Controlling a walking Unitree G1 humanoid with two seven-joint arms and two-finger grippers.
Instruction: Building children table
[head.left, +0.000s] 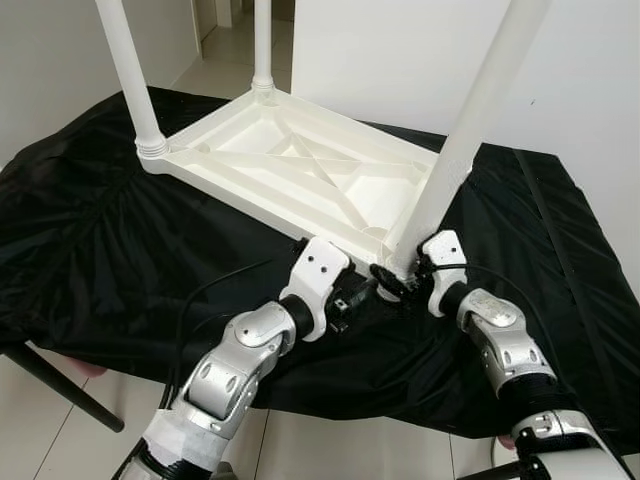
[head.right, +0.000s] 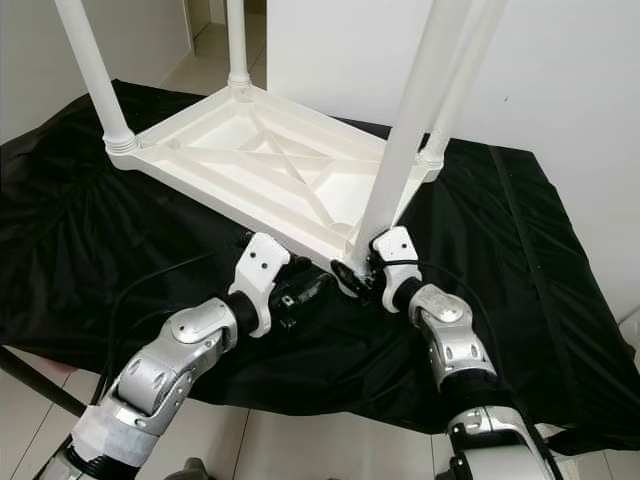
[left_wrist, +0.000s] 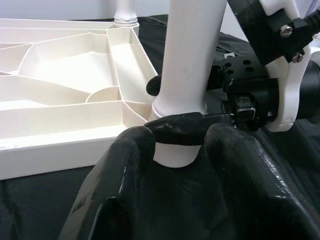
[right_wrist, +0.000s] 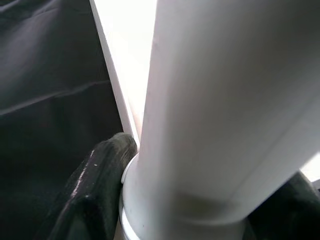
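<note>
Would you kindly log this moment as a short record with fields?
surface: black cloth
tabletop: white, upside down on the cloth
legs: four, standing up from the corners
near leg: tilted, base at the near corner socket
right gripper: fingers around the near leg's base
left gripper: at the same corner, fingers beside the leg's base

Both silver arms reach forward and converge at twelve o'clock. The right gripper (head.right: 362, 272) clasps a post's base; the left gripper (head.left: 362, 292) sits spread at nine o'clock of it.
</note>
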